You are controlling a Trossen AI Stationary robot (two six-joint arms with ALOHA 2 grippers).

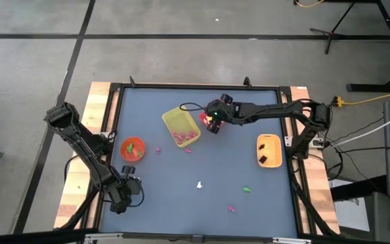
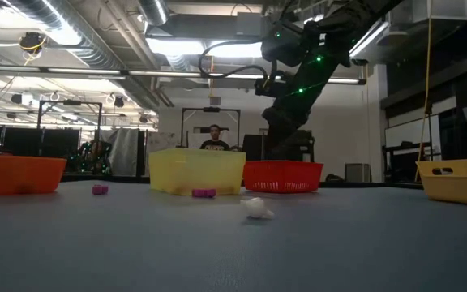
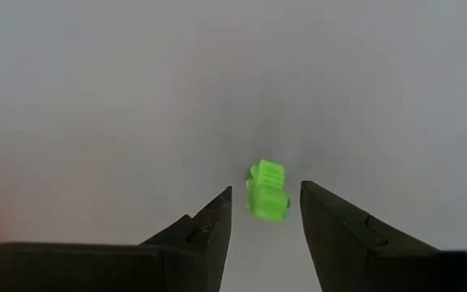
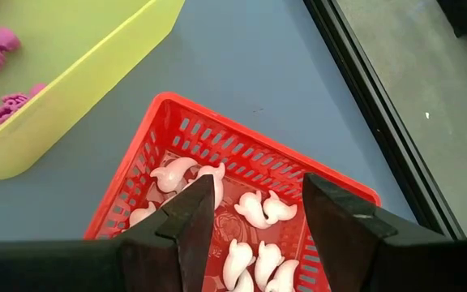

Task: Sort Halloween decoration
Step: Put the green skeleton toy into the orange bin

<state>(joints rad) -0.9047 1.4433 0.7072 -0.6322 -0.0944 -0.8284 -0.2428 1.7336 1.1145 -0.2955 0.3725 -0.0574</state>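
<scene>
At the desk's (image 1: 202, 156) near left corner, your left claw (image 3: 266, 212) stands open over a green trinket (image 3: 267, 190) lying loose just past its tips, gripping nothing. Pink trinkets (image 1: 183, 136) sit in the yellow bin (image 1: 180, 126). Your right claw (image 4: 258, 209) hangs open and empty above the red basket (image 4: 193, 130) of white trinkets (image 4: 258, 209).

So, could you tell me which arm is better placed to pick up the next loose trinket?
Probably the left. The left gripper is open with a green trinket just ahead between its fingers. The right gripper hangs open over the red bin of white trinkets, away from loose pieces.
</scene>
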